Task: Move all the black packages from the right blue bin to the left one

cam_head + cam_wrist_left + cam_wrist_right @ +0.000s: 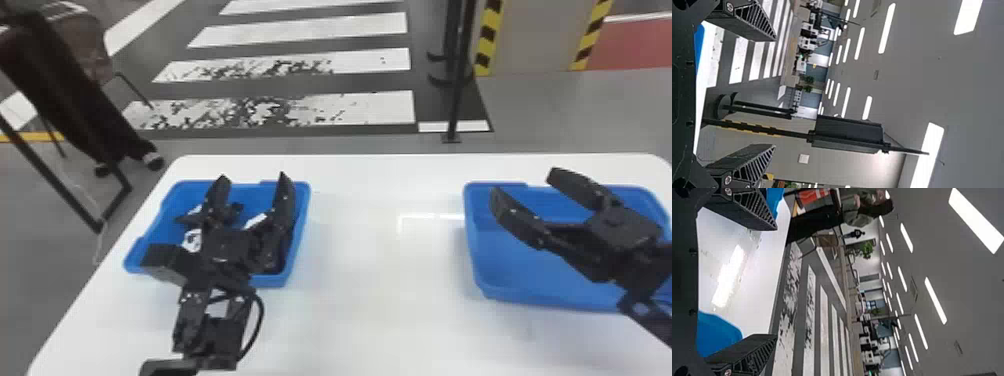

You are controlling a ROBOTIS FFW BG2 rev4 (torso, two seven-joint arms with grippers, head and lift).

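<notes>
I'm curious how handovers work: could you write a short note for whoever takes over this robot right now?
Left claw: open, above the left blue bin.
Right claw: open, above the right blue bin.
Black packages with white patches: in the left bin, partly hidden.
Done: those are where they belong.
Left to do: none seen in the right bin, but check beneath that arm.

There are two blue bins (530,275), one table (380,300), two sets of jaws and black packages (190,218) too hidden to count.
</notes>
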